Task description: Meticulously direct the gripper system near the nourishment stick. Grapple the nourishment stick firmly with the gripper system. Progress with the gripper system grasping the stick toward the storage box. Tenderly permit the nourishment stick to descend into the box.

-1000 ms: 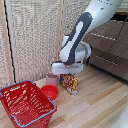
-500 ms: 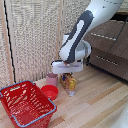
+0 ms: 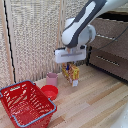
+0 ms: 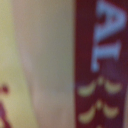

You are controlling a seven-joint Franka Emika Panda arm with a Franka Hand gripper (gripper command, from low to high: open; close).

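Observation:
In the exterior view my white gripper [image 3: 70,63] points down and is shut on the top of the nourishment stick [image 3: 71,74]. The stick is a yellow-orange packet with a red pattern and a white corner, and it hangs upright just above the wooden floor. The fingertips are mostly hidden behind the packet's top edge. The storage box, a red basket [image 3: 11,100] with a blue-grey rim, stands on the floor toward the exterior view's lower left, well apart from the gripper. The wrist view is filled by the packet [image 4: 45,65], blurred, with yellow and dark red print and pale letters.
A pink cup [image 3: 51,79] and a small red bowl [image 3: 49,91] stand between the packet and the basket. A slatted screen [image 3: 35,35] stands behind them. A dark chest of drawers [image 3: 112,50] is at the exterior view's right.
The gripper has risen with the packet in it. The packet's lower edge has come up off the floor. Cup, bowl and basket have not moved.

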